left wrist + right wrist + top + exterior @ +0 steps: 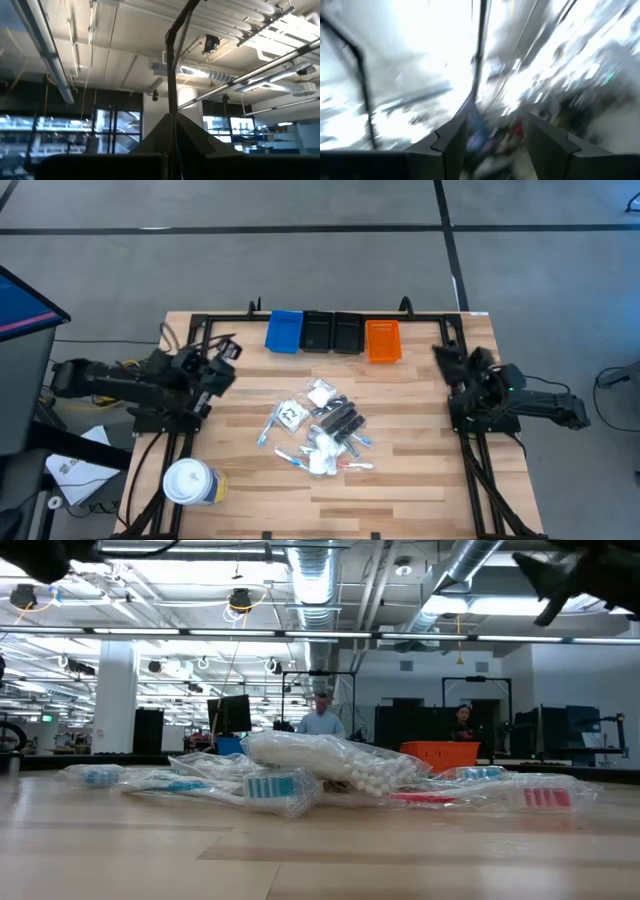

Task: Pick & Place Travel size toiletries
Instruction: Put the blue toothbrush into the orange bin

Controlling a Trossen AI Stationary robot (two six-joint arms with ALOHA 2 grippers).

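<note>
The travel size toiletries lie in a loose pile on the middle of the wooden table: clear sachets, dark combs and slim red, blue and white sticks. The low view shows the same pile resting flat on the tabletop. My left gripper is raised at the table's left side, well clear of the pile. Its fingers are shut together with nothing between them and tilted upward. My right gripper is raised at the right side, also tilted upward. It is open, with nothing in the gap.
Along the far edge stand a blue bin, two black bins and an orange bin. A white tub with a yellow label lies at the near left. Black frame rails run down both sides. People stand in the room behind.
</note>
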